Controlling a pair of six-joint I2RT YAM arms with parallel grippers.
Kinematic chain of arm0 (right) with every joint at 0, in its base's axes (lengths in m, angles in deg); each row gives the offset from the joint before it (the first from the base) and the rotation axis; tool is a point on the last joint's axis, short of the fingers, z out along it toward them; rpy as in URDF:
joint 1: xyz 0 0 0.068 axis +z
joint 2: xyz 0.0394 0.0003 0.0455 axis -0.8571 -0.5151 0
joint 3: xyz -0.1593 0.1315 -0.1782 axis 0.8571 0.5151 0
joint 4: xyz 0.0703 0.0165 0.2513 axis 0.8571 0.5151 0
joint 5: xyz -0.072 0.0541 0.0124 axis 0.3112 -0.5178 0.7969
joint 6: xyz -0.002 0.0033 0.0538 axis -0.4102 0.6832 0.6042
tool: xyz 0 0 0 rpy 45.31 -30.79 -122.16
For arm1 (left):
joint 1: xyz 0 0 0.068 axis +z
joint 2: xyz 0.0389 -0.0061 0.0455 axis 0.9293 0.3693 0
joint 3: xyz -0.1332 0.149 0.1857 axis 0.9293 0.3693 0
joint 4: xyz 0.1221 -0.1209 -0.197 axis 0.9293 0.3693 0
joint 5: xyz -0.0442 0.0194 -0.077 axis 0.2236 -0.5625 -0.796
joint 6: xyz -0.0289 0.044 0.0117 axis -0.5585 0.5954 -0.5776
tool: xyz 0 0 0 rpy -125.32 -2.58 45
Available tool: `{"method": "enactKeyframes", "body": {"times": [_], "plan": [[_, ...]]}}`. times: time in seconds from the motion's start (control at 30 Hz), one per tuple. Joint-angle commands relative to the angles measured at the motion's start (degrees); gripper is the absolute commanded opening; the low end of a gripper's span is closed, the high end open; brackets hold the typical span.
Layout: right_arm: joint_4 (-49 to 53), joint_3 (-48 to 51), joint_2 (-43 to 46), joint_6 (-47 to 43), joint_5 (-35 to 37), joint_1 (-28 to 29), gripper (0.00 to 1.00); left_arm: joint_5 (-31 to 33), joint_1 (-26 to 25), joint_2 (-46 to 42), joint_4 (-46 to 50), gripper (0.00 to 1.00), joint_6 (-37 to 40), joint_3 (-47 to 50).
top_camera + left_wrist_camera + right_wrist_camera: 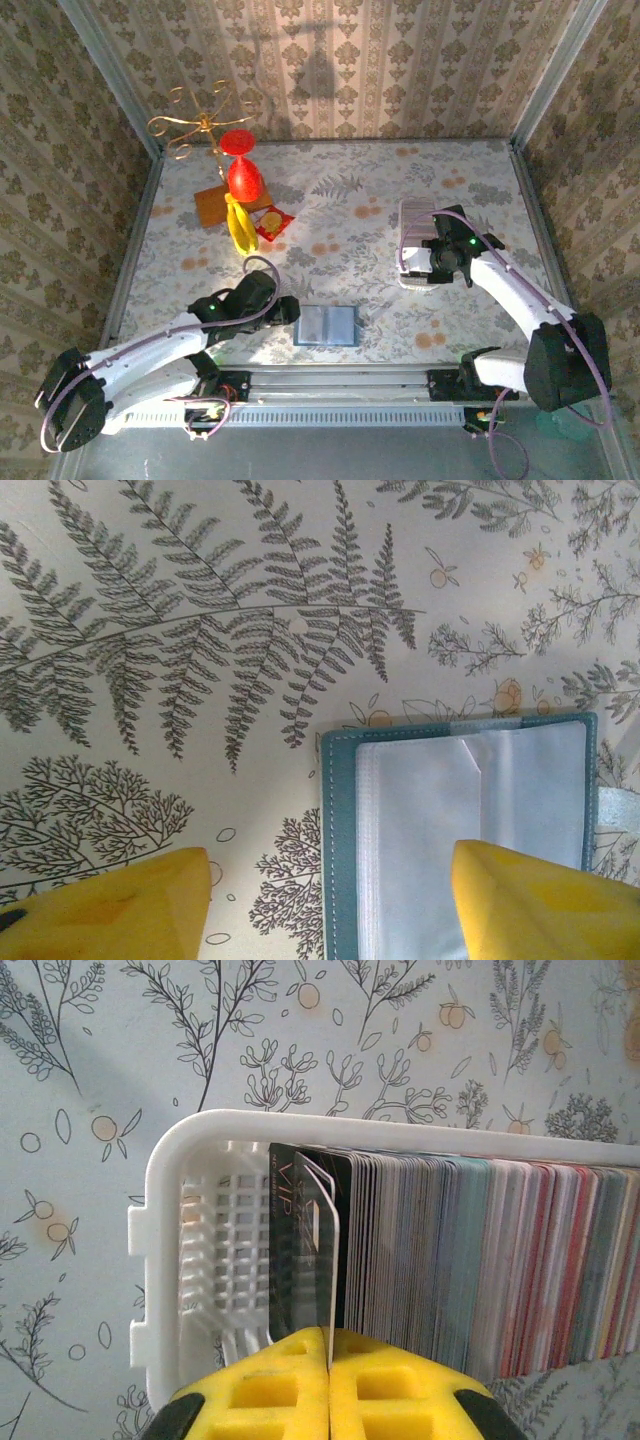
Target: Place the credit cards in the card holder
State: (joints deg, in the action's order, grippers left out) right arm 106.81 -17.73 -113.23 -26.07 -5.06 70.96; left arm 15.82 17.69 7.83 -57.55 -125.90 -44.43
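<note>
Left gripper (330, 908): fingers apart, one over the bare table (150, 810), the other over the card holder (340, 820). The card holder lies flat and open near the front table edge, between the two arms, with its clear sleeves facing up. White basket (160, 1250), right of centre: contains a dense row of credit cards (480, 1260) standing on edge. Right gripper (328, 1348): fingers together, clamped on one card (322, 1245) at the end of the row.
</note>
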Motion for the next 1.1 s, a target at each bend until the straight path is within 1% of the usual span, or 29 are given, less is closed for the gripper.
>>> {"method": "enactKeyframes", "body": {"times": [0.0,0.17,0.43,0.77,0.87,1.07], "plan": [[0.97,-2.47,2.12,0.56,1.01,0.26,0.06,-1.38,-0.62,1.28,0.06,0.67,1.49,-0.57],[0.75,-2.79,1.47,1.56,2.27,0.25,0.08,-1.76,-1.34,2.48,-0.1,0.67,1.87,-1.04],[0.41,-2.36,-0.92,2.4,3.19,0.32,0.1,-1.32,-1.9,1.5,-0.03,0.67,1.01,-0.45],[-0.02,-4.78,-4.07,2.6,3.4,0.41,0.12,-0.92,-2.02,1.65,-0.25,0.66,0.81,-0.6],[-0.11,-5.09,-4.47,2.59,3.45,0.28,0.17,-0.96,-2.03,2.04,-0.59,0.66,0.81,-0.66],[-0.75,-5.0,-5.15,2.37,4.01,0.37,0.16,-0.88,-2.02,2.74,-1.12,0.66,0.81,-0.78]]}}
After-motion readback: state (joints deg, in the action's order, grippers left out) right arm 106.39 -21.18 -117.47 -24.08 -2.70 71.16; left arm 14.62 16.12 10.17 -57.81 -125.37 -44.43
